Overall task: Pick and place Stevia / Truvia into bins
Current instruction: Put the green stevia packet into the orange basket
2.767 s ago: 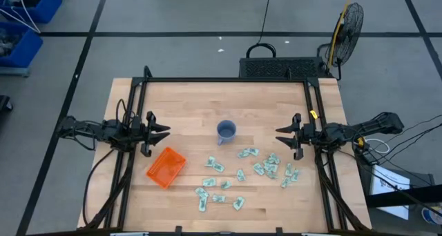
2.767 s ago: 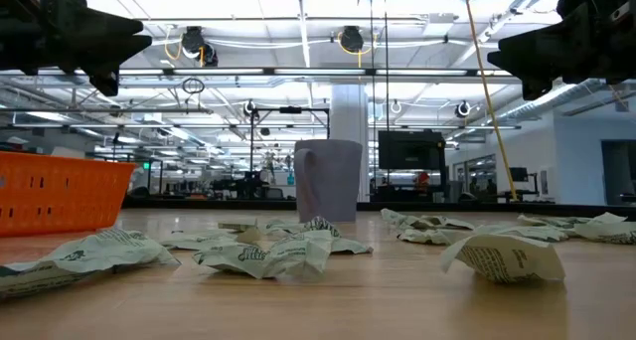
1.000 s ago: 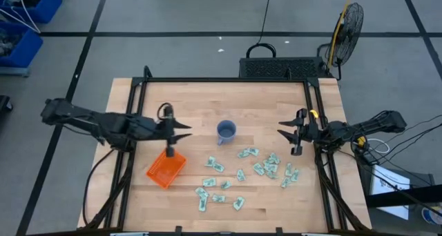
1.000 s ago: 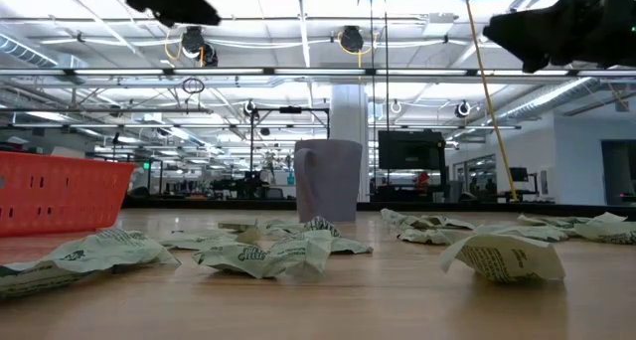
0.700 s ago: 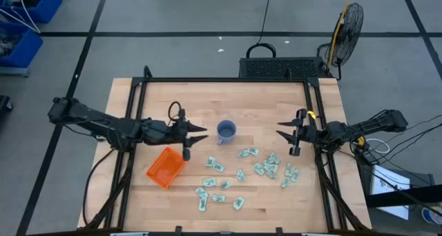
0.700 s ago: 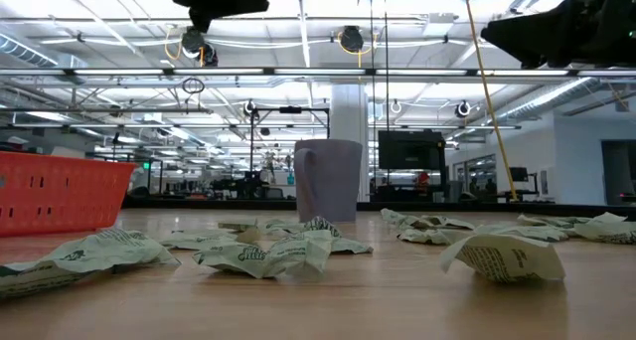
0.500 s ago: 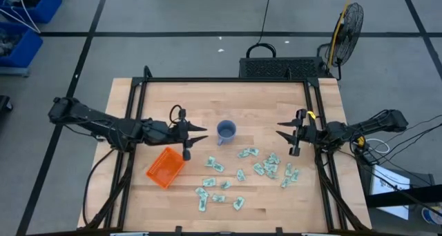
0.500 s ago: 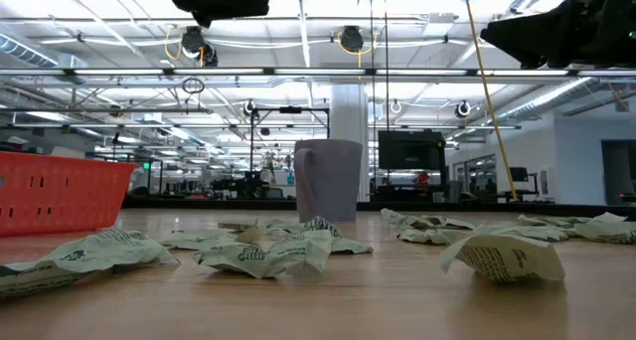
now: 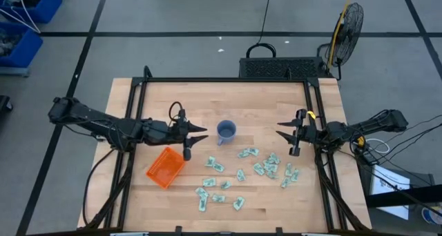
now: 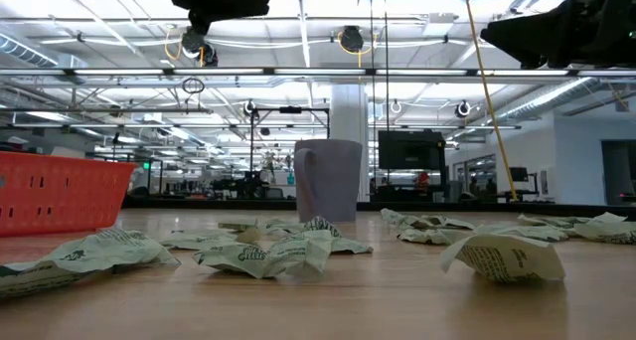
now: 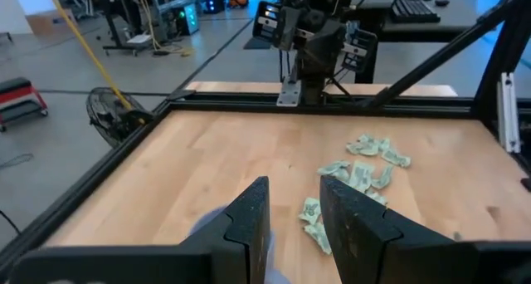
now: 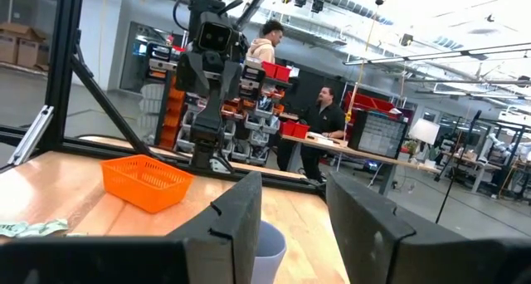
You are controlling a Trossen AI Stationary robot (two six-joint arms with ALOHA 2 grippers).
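1. Our left pincer (image 9: 197,134) hangs above the surface (image 9: 228,98), fingers parted with a modest gap and nothing between them; it is raised, so we judge it is on its way to a packet, not yet at one.
2. Just beside it, back toward its own arm, sits the orange bin (image 9: 166,167), which looks empty from above. We reckon it stands there so each drop is a short carry.
3. Just ahead of that pincer stands the blue-grey mug (image 9: 226,131), upright and apart from both arms, playing no part in the task.
4. In front of the mug, spreading toward the right arm, the Stevia packets (image 9: 245,170) lie scattered flat and crumpled on the wood, none in the bin yet.
5. Farthest off, our right pincer (image 9: 282,134) waits raised at its own edge, the nearest packets just beside it, fingers likewise apart and empty.
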